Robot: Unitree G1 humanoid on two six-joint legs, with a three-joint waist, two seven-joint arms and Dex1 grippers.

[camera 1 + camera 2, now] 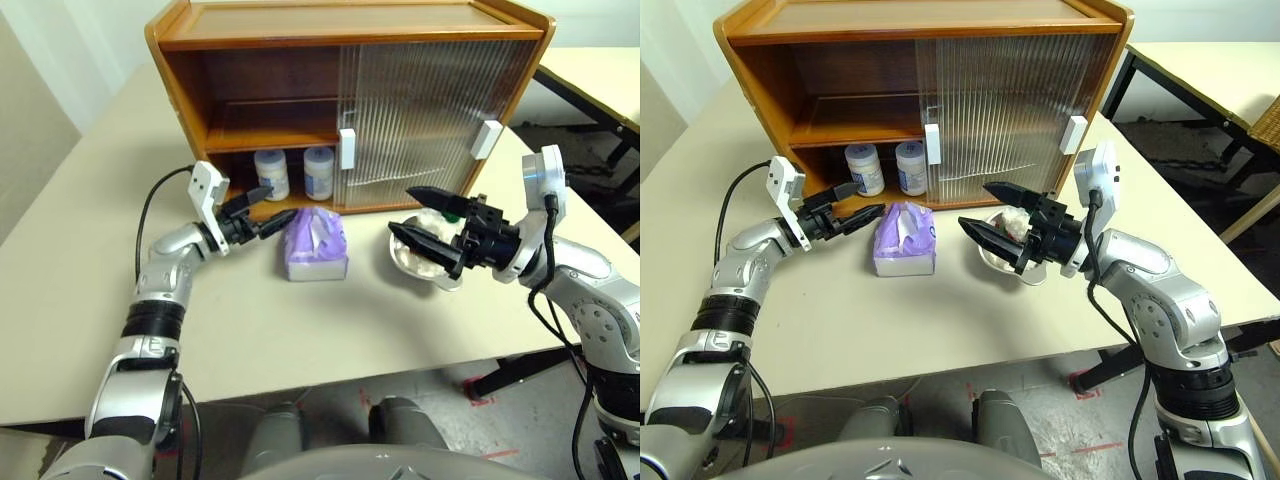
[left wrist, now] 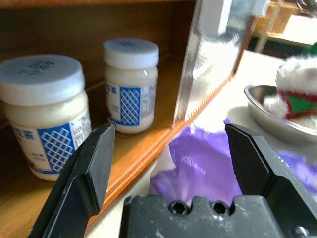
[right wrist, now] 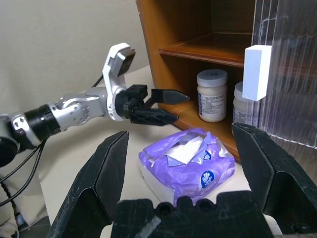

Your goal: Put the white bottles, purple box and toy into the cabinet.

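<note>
Both white bottles stand inside my cabinet on its bottom level, left door slid aside. The purple box lies on the table between my left gripper and right gripper (both spread wide, empty).

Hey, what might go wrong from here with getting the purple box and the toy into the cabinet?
The bottles already fill the open bottom bay, so sliding the purple box in may knock them over. The toy sits in a bowl before the sliding door, and the open right gripper might drag the bowl along.
</note>
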